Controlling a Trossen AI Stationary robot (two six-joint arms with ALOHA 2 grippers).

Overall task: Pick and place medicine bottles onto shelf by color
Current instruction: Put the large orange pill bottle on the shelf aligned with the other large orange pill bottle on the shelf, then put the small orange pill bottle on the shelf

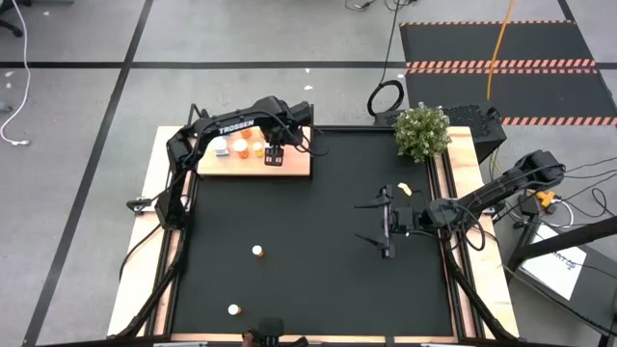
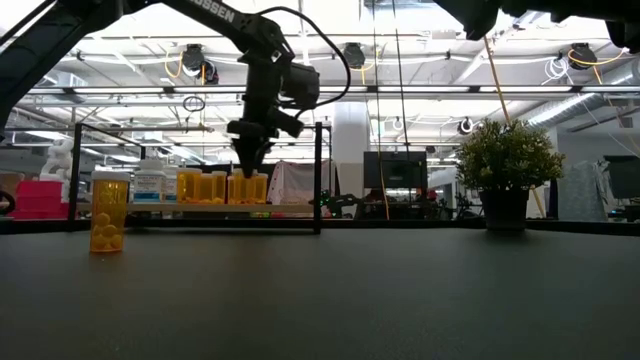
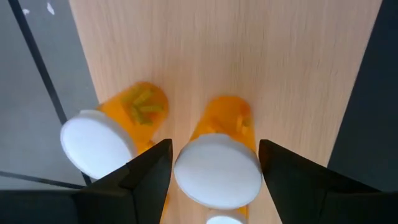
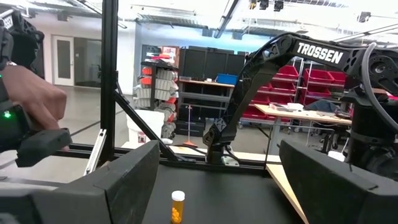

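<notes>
Grey floor [image 1: 87, 58] crossed by black tape lines [image 1: 125, 60]; a black mat with striped edges [image 1: 501, 43] lies beyond the table. Overhead — ceiling lights [image 2: 150, 75]. Red storage bins [image 4: 283, 84] line shelving — a potted plant [image 2: 505, 165] stands nearby.

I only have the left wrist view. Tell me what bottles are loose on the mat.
Observer: Two. The nearer loose bottle stands left of the black mat's middle; the farther loose bottle is by the mat's edge opposite the shelf.
Operator: Report the right arm.
Observer: The right gripper hangs open over the mat's right side, holding nothing.
Operator: Name anything on the shelf besides my orange ones.
Observer: A white bottle stands at the shelf's other end.
</notes>
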